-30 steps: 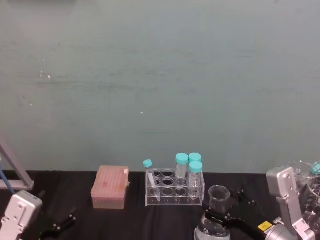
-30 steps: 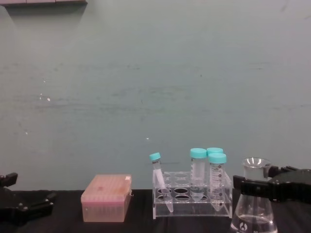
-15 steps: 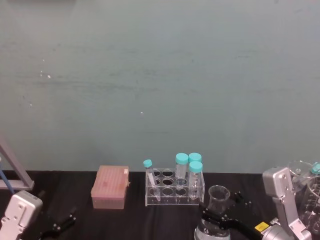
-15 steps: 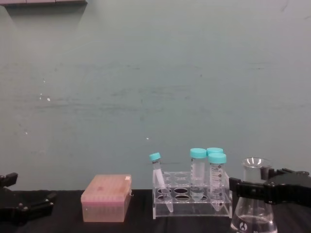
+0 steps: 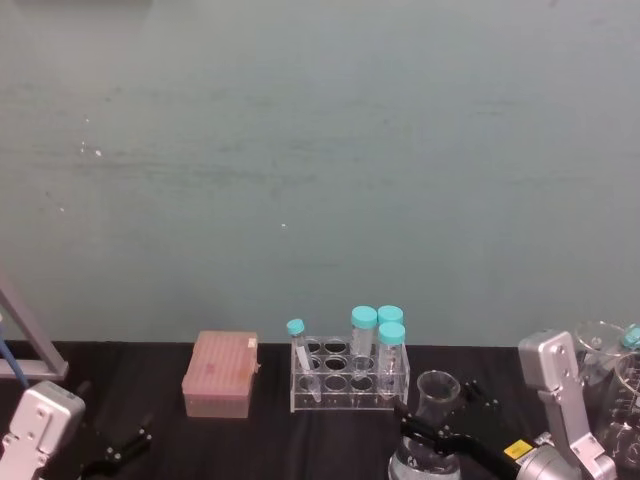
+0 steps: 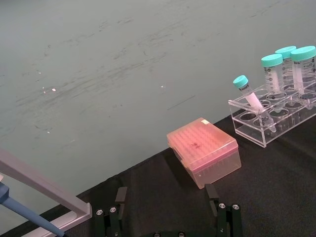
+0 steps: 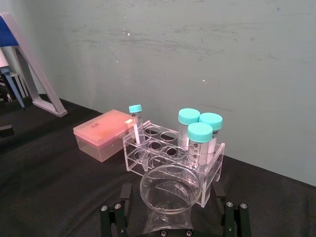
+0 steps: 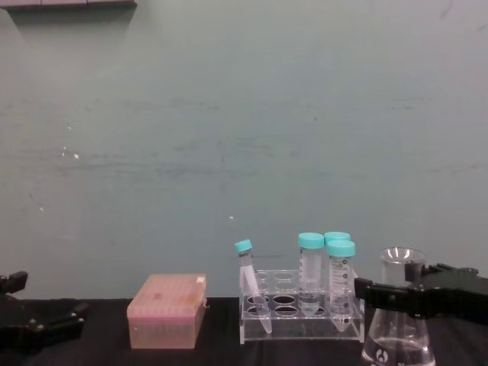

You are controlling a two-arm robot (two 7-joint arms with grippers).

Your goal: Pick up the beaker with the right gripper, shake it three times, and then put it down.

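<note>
Straddling neck of beaker [image 8: 396,341] with spread right tool [image 8: 362,292], just beside tube rack [image 8: 301,314]; holding left tool [image 6: 166,196] spread, low at table's [image 8: 217,357] left.

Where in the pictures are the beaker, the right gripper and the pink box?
beaker [image 8: 397,337]: chest view, lower glass body.
right gripper [image 7: 171,191]: right wrist view, midway between fingertips.
pink box [image 8: 166,322]: chest view, front wall.

Right gripper [image 7: 171,191] and left gripper [image 6: 166,192] sit low, fingers spread.

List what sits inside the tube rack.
Tube rack: three wide blue-capped tubes upright at right, one thin tube leaning at left; other wells look empty. Tube contents unclear.
</note>
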